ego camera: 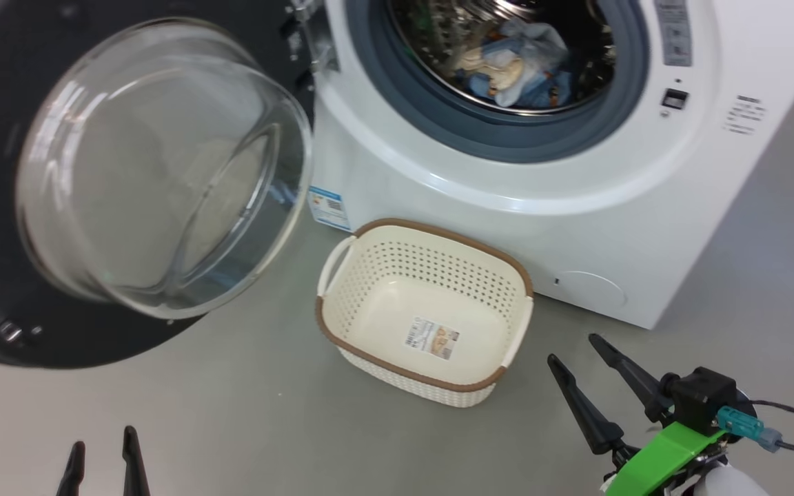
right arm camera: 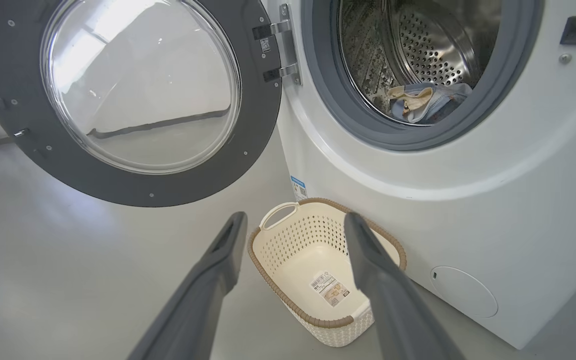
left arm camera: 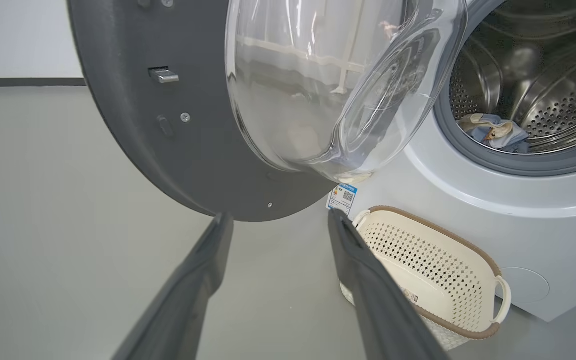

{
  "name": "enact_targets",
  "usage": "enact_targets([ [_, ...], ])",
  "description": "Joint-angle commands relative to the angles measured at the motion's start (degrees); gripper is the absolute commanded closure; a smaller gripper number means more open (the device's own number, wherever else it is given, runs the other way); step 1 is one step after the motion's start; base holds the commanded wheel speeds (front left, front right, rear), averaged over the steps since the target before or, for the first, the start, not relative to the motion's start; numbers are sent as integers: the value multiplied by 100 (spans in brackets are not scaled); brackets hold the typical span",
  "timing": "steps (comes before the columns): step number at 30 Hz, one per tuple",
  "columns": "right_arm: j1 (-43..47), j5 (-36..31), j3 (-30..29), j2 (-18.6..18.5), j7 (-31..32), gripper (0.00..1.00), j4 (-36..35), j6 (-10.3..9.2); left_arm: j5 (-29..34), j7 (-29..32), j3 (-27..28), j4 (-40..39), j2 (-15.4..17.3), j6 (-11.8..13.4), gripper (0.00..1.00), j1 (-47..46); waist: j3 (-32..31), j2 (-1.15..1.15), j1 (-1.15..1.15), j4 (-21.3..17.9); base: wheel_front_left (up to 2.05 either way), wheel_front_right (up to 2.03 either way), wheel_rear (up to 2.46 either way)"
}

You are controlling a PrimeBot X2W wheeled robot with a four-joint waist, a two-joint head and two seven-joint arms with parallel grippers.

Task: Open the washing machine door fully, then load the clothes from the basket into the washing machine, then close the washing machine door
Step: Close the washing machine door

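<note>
Head view, door (ego camera: 163, 172) cropped left, drum (ego camera: 438, 48) cropped above clothes (ego camera: 517, 65)

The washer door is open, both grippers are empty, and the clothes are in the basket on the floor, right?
No: the head view shows the clothes inside the washing machine, and the basket holds only a paper label. The washing machine door is open; the left gripper and right gripper are empty.

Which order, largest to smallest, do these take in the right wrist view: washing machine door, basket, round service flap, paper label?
1. washing machine door
2. basket
3. round service flap
4. paper label
</note>
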Motion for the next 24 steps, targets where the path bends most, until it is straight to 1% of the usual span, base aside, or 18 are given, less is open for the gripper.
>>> enact_targets([
  [1,-177,42,159,-79,-27,0,-113,9,-39,-29,167,-146,99,60,0,-3,-79,0,0,296,0,0,0],
  [3,-212,61,232,-92,-27,0,-96,9,-59,-29,143,-161,99,75,0,29,-109,0,0,377,0,0,0],
  [9,-445,130,497,-130,-27,0,-21,9,-152,-29,154,-312,99,157,0,171,-121,0,0,410,0,0,0],
  [17,-561,196,628,-160,-27,0,36,9,-279,-29,118,-439,99,218,0,253,-112,0,0,419,0,0,0],
  [18,-567,210,643,-166,-27,0,36,9,-336,-29,123,-487,99,199,11,237,-115,0,0,417,0,0,0],
  [19,-562,216,639,-164,-27,0,36,9,-373,-29,135,-530,99,180,52,221,-118,0,0,415,0,0,0],
  [21,-517,222,600,-153,-27,0,33,9,-403,-29,218,-687,99,117,100,154,-118,0,0,411,0,0,0],
  [24,-414,210,533,-136,-27,0,21,9,-334,-29,474,-1015,102,-11,100,-28,-109,0,0,406,0,0,0],
])
